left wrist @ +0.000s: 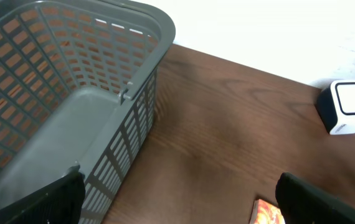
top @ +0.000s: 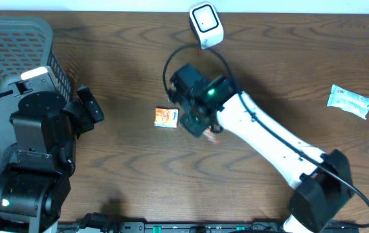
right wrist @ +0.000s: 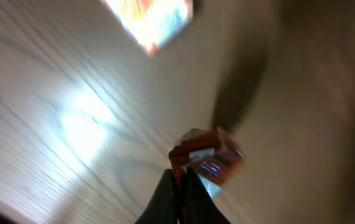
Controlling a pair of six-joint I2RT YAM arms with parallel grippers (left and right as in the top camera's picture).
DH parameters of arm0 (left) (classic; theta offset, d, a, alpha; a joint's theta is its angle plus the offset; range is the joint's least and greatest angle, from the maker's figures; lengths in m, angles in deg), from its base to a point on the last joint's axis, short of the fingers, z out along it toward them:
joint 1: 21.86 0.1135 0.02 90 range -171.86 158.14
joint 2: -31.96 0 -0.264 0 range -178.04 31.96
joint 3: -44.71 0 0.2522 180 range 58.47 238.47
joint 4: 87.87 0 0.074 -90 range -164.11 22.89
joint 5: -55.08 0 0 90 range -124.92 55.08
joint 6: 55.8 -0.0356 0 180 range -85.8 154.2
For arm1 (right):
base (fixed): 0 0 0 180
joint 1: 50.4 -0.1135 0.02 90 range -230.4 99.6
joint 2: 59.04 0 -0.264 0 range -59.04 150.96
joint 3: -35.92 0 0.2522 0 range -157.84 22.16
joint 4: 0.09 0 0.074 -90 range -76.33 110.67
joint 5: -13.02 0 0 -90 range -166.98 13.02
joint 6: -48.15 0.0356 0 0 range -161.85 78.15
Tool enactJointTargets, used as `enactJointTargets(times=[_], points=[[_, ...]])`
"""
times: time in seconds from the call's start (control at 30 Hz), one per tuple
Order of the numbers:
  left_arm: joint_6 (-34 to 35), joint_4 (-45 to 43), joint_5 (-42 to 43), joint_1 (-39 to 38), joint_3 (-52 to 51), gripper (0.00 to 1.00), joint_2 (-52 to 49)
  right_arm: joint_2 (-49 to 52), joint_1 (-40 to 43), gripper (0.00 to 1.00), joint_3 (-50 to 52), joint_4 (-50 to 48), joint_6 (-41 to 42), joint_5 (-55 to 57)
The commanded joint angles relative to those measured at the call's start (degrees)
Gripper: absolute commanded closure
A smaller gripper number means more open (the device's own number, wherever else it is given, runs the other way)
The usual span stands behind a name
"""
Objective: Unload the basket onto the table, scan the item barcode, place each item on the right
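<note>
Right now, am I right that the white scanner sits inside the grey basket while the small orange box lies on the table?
Not quite: the white scanner stands on the table, outside the grey basket, as the left wrist view shows. The small orange box does lie on the table.

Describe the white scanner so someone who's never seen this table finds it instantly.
Look at the brown wooden table, along its far edge near the middle, beyond the white arm. The scanner is a small rounded white block with a dark side, unlike the flat orange box and pale blue packet.
</note>
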Motion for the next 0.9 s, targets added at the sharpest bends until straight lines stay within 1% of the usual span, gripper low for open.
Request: enactJointTargets(times=[0.0, 0.1, 0.17, 0.27, 0.33, 0.43, 0.53, 0.57, 0.6, 0.63, 0.67, 0.73, 0.77, 0.87], points=[[-0.94, 0.17, -0.57, 0.26, 0.37, 0.02, 0.11, -2.73, 3.58, 0.99, -3.91, -2.47, 0.63, -8.13], [-0.94, 0.17, -0.57, 0.26, 0.37, 0.02, 0.11, -2.6, 8.24, 0.99, -3.85, -6.6, 1.51, -14.38], [-0.94, 0.15, -0.57, 0.26, 0.37, 0.02, 0.11, -2.49, 12.02, 0.99, -3.82, -10.21, 1.46, -20.57], [-0.94, 0.17, -0.57, 0.26, 0.37, 0.02, 0.11, -2.29, 17.22, 0.99, -3.82, -17.49, 1.49, -31.08], [-0.94, 0.15, -0.57, 0.26, 0.37, 0.02, 0.11, -1.86, 20.2, 0.99, -3.82, -22.8, 3.1, -36.22], [-0.94, 0.17, -0.57, 0.26, 0.37, 0.02, 0.11, -0.96, 23.56, 0.99, -3.8, -27.91, 6.95, -39.71], [-0.94, 0.17, -0.57, 0.26, 0.37, 0.02, 0.11, 0.09, 24.3, 0.98, -3.78, -26.47, 6.49, -40.57], [-0.94, 0.17, -0.57, 0.26, 0.37, 0.02, 0.11, 0.61, 23.98, 0.94, -3.65, -25.18, 4.79, -40.44], [-0.94, 0.17, -0.57, 0.26, 0.37, 0.02, 0.11, 0.98, 23.58, 0.84, -3.54, -23.69, 3.8, -39.85], [-0.94, 0.17, -0.57, 0.26, 0.37, 0.02, 0.11, 1.68, 23.08, 0.65, -3.23, -22.51, 3.85, -38.12], [-0.94, 0.15, -0.57, 0.26, 0.37, 0.02, 0.11, 2.32, 22.58, 0.42, -3.04, -21.38, 4.26, -35.95], [-0.94, 0.17, -0.57, 0.26, 0.37, 0.02, 0.11, 4.31, 21.94, 0.06, -2.71, -20.11, 8.63, -31.23], [-0.94, 0.17, -0.57, 0.26, 0.37, 0.02, 0.11, 5.51, 21.81, 0.05, -2.71, -19.89, 11.74, -29.7], [-0.94, 0.17, -0.57, 0.26, 0.37, 0.02, 0.11, 9.79, 21.57, 0.07, -2.71, -21.24, 17.18, -29.16]])
